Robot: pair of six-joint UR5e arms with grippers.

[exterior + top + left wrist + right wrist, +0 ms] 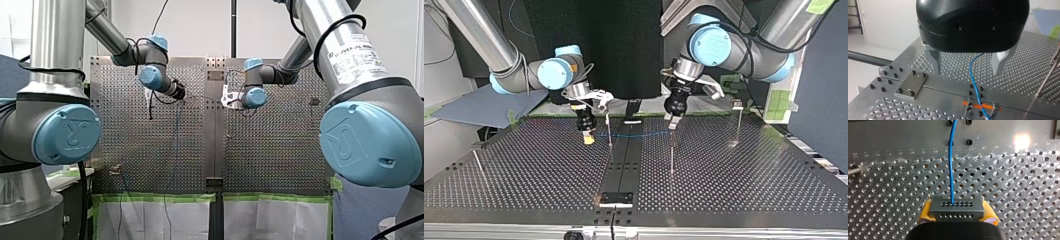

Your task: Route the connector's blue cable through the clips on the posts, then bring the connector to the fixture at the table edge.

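Blue is the cable [951,157] that comes out of the grey connector [956,207]. It runs straight ahead of my right claw [956,214], over the metal table [1023,195] full of little holes. My right claw is squeezing the connector tight. Its yellow pads [926,213] press on it, one on each side, and the connector sticks out a bit past them.

My left claw [967,71] is wide open and holds nothing. Its two metal fingers [935,62] point down at the table, far apart from each other. The cable hangs down between them, closer to one finger than to the other, and it touches neither. Below the claw it crosses an orange mark [976,106].

From across the table, the cable stretches sideways from my right claw to my left claw. A thin post [609,131] stands just beside my right claw, between the two claws. A second post [671,157] stands right under my left claw.
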